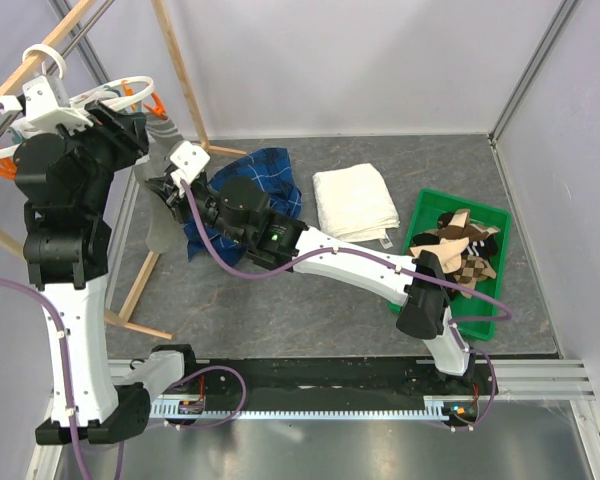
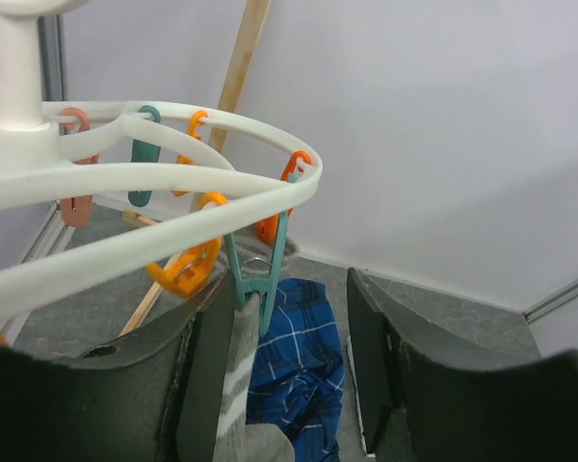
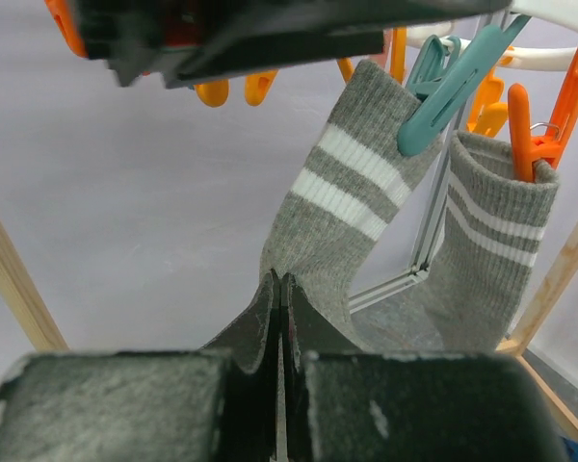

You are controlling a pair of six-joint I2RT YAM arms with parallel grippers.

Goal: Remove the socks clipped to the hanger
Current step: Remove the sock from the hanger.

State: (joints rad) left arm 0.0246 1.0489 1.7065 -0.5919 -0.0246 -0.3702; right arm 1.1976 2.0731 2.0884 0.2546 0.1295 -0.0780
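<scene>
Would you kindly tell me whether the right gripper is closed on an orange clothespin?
No, the right gripper is shut on the middle of a grey striped sock that hangs from a teal clothespin.

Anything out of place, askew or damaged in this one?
Only small things. The teal clothespin hangs slanted where it clips the grey striped sock that the right gripper pinches. The blue plaid shirt lies crumpled on the table beside the neatly folded white towel. Nothing looks damaged or spilled.
</scene>
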